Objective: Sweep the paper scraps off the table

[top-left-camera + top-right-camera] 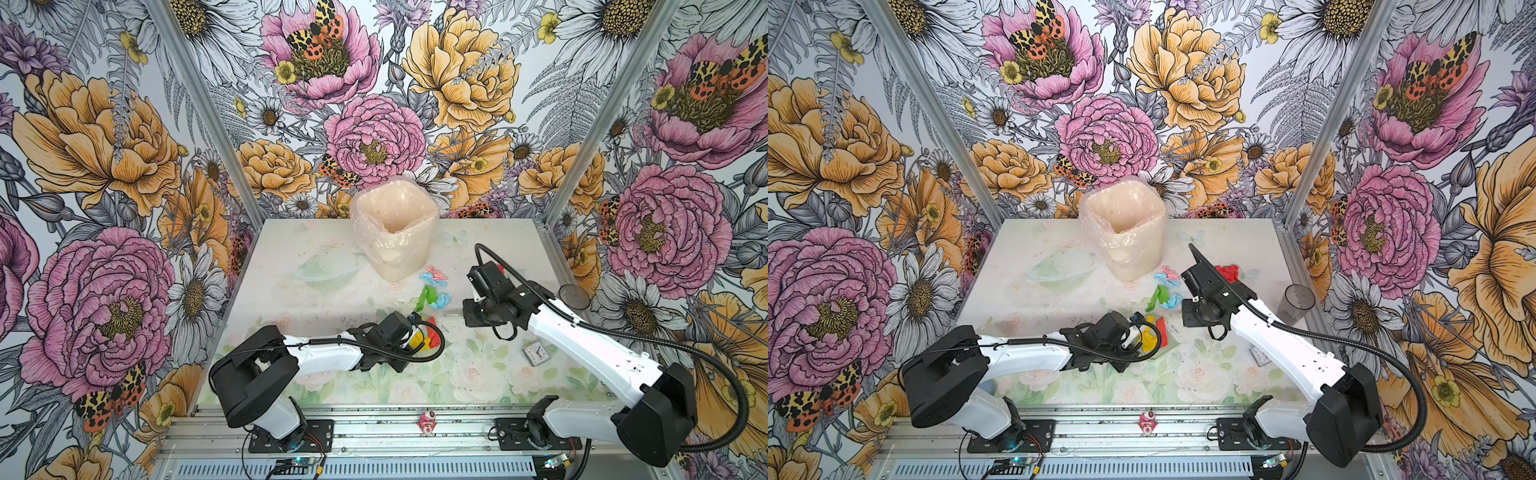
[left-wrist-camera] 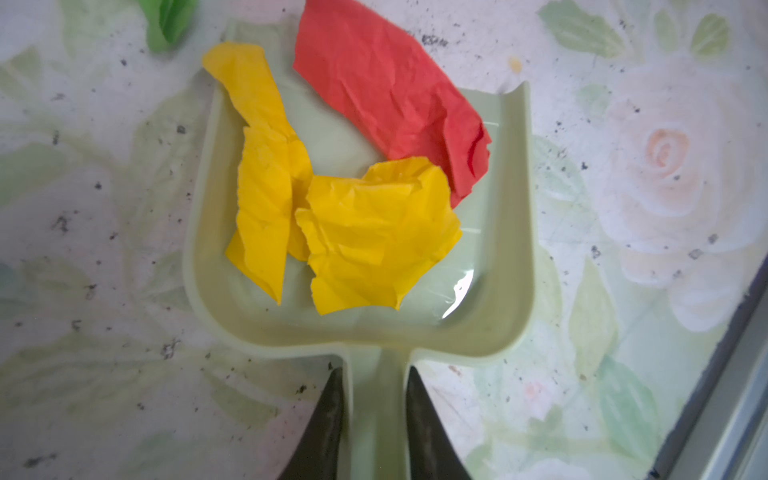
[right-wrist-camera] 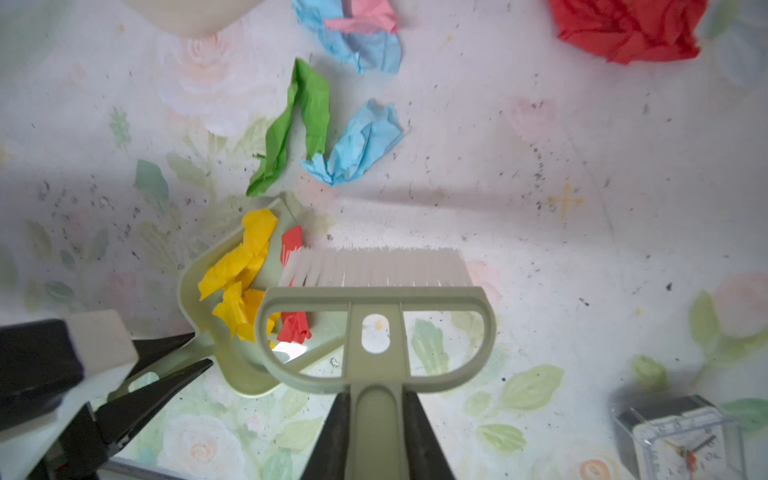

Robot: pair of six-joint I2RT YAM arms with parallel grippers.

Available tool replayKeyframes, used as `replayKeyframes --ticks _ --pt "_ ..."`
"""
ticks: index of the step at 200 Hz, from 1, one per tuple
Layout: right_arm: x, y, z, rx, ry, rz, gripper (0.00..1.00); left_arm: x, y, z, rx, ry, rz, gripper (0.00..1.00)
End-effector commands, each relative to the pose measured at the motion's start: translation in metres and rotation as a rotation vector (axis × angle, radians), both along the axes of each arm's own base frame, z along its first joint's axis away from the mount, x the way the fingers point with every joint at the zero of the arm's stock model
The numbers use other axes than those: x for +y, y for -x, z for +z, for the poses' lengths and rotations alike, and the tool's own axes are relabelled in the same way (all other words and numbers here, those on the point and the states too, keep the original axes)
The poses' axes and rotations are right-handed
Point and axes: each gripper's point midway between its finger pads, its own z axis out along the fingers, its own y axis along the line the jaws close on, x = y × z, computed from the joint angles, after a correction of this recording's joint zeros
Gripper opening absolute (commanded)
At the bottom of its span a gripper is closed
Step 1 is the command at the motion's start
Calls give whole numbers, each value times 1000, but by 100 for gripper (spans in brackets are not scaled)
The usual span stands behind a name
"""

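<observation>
Yellow and red paper scraps (image 2: 374,232) crumpled inside pale green dustpan (image 2: 511,249), middle of worktop (image 3: 582,145); green, blue, pink, red ones loose toward far edge. Left claw (image 2: 374,374) clamped on dustpan handle, right claw (image 3: 376,397) on brush (image 3: 374,303) handle. Small clock (image 3: 681,440) cut off, dial numerals unreadable.

In left gripper (image 2: 372,370): one pale-green plastic dustpan (image 2: 511,232), holding two crumpled yellow paper scraps (image 2: 374,237), one flat red scrap (image 2: 386,95). In right gripper (image 3: 376,395): one matching brush (image 3: 374,299). Beyond it: one green strip (image 3: 299,124), two light-blue wads (image 3: 361,141), one pink scrap (image 3: 365,18), one red ball (image 3: 627,29).
</observation>
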Motion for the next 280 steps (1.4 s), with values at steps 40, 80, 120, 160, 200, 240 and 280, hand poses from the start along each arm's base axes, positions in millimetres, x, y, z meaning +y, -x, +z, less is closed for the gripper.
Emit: replayKeyframes --ticks 40,80,120,160,200,240,280 --pt "-44 -21 53 -154 -32 -135 0 -6 -14 24 -111 51 52 0" --pt "-60 -22 49 -137 -52 -194 0 -5 -15 21 -115 41 54 0" --pt "-61 -20 31 -87 -38 -190 0 -7 -15 20 -111 41 52 0" --pt "-49 -25 2 -6 -42 -175 0 -6 -13 9 -77 -4 41 0" --pt "-16 -29 -23 24 -29 -95 0 -9 -10 3 -45 -16 27 0" --pt "13 -21 -46 84 18 -2 0 -9 -10 5 -46 -16 27 0" --pt "30 -4 -56 127 15 64 0 -8 -10 6 -49 -15 32 0"
